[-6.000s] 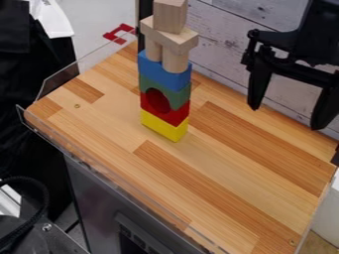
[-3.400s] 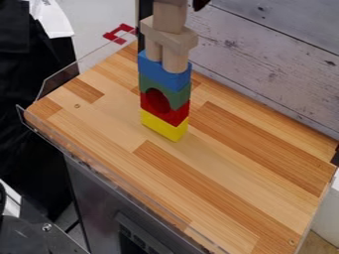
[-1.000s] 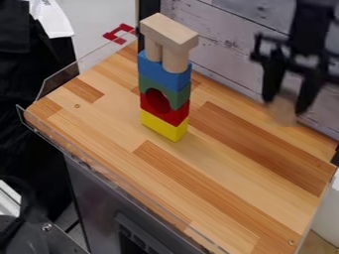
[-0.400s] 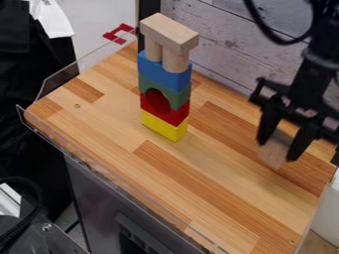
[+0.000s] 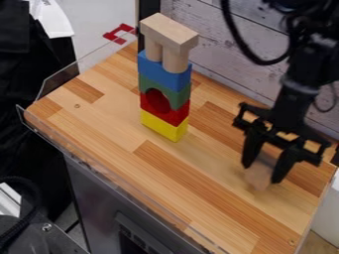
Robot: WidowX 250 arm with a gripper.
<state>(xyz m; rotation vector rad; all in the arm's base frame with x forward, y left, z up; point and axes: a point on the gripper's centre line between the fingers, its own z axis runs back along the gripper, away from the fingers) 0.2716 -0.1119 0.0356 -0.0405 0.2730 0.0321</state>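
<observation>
The black gripper (image 5: 262, 171) hangs low over the right part of the wooden table (image 5: 218, 191), shut on a plain wooden block (image 5: 258, 177) that sits between its fingers. Whether the block touches the tabletop I cannot tell. Left of it stands an upright tower: a yellow block (image 5: 163, 126) at the bottom, a red block (image 5: 173, 115) above, then a green arch (image 5: 176, 95) and a blue block (image 5: 164, 72). Two wooden cylinders (image 5: 175, 59) stand on the blue block, bridged by a flat wooden plank (image 5: 169, 31).
A clear plastic rim (image 5: 109, 173) runs along the table's near left edge. Behind the table is a whitewashed plank wall (image 5: 218, 44). A red part (image 5: 119, 33) lies by the far left corner, and a black cable (image 5: 248, 49) loops beside the arm.
The wooden block that topped the tower has come away in the gripper. Gripper and block have since moved down and toward the near side, slightly left. The rest of the tower stands unchanged.
</observation>
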